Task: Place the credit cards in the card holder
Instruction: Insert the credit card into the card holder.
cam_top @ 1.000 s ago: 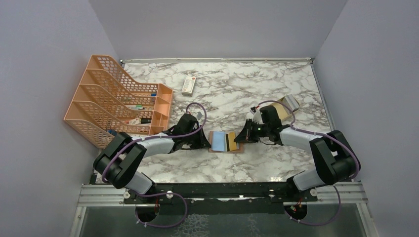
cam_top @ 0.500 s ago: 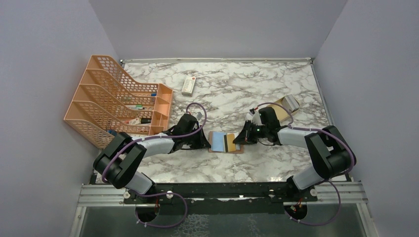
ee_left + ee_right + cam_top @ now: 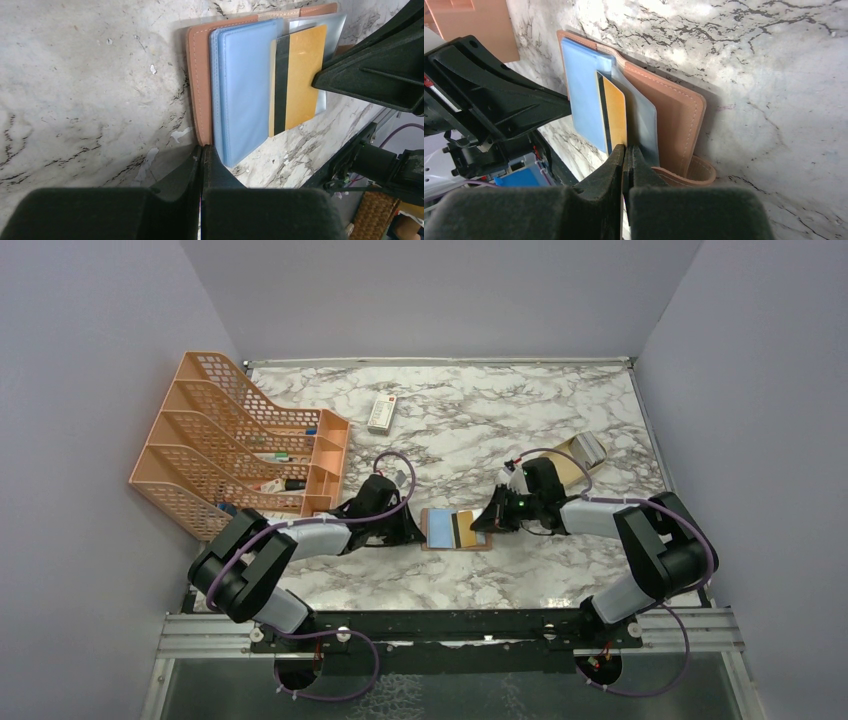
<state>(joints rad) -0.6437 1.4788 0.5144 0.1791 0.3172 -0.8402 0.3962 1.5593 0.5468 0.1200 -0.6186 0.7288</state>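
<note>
Marble table bears open card holder with gold card.

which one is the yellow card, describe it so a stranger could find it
On the marble table, look near the front between the left gripper and the right gripper, where a brown card holder lies open. The gold-yellow card rests on it, overlapping a pale blue card and a grey one. It alone carries a dark stripe along one side.

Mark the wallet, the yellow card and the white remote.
wallet [image 3: 199,85], left wrist view, its bare brown edge strip.
yellow card [image 3: 304,75], left wrist view, its plain yellow face.
white remote [image 3: 382,412], top view, its middle.
</note>
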